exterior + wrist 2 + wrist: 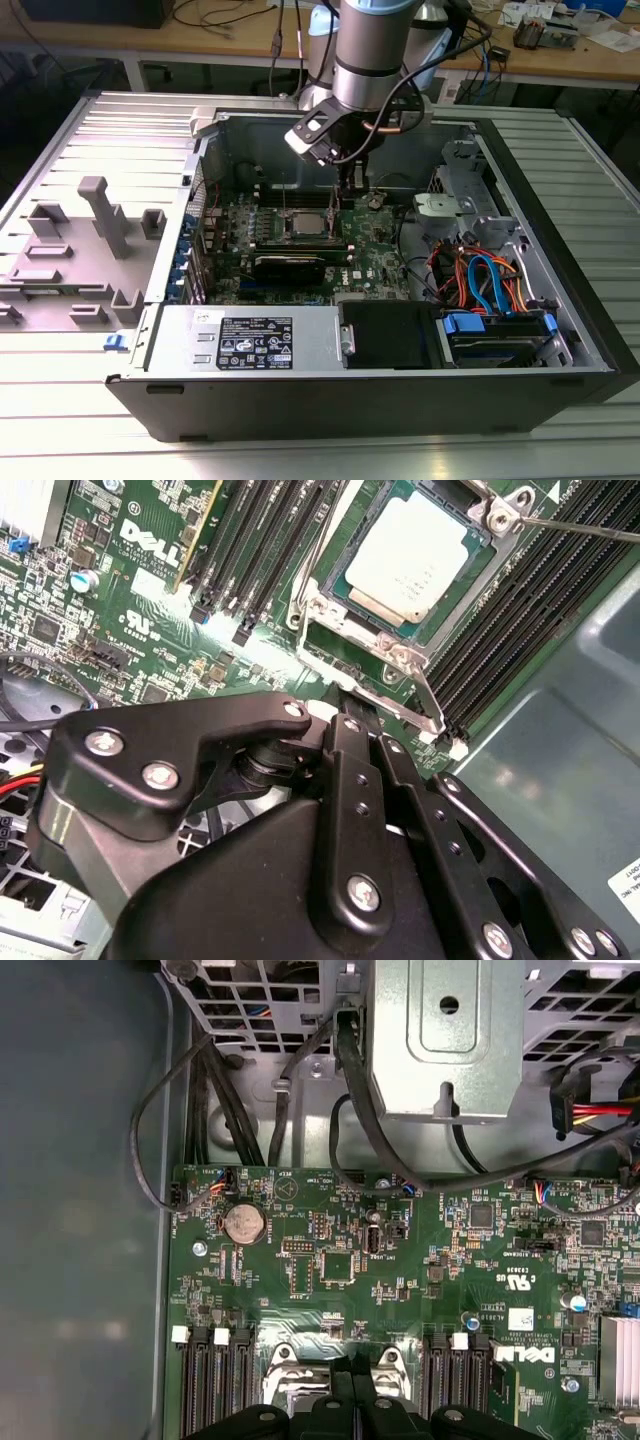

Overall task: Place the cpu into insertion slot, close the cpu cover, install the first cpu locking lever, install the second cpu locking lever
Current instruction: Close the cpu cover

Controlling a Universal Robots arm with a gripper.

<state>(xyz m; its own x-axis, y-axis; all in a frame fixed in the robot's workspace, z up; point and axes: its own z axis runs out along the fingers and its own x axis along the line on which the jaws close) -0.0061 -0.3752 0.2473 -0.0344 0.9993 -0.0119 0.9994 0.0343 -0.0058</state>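
Flat, silvery-grey square cpu point(411, 558)

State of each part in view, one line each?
Silvery-grey square cpu: seated in metal-rimmed insertion slot.
Thin silvery cpu cover: apparently raised open beside cpu.
Thin wire locking lever: apparently unlatched, sticking out.
Black gripper: low beside the slot.
Dark metal computer case: open, on its side.

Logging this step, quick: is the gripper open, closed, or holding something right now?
Gripper: closed, fingers pressed together, nothing visibly held.
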